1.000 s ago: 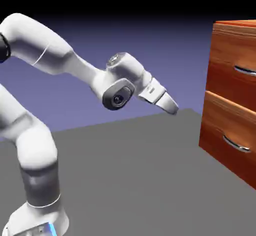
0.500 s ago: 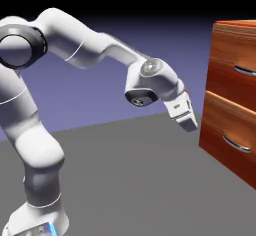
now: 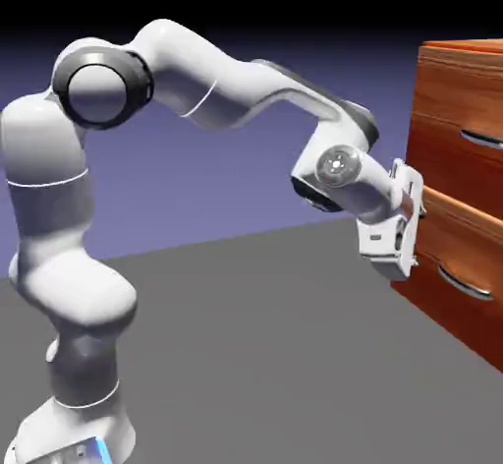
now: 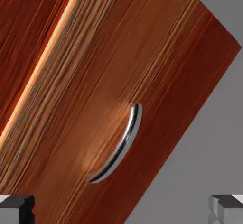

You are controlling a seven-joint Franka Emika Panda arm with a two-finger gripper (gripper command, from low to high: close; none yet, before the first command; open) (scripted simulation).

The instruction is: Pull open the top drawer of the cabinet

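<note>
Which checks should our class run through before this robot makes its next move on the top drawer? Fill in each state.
1. Gripper open: ok, the tips stand wide apart.
2. Nothing held between the tips: ok.
3. Top drawer closed: ok, its front sits in line with the lower drawer's.
4. Gripper lined up with the top handle: not ok, it is lower down, and the hand view faces the lower handle.
5. Tips clear of the cabinet: cannot tell, the exterior view overlaps them with the wood.
</note>
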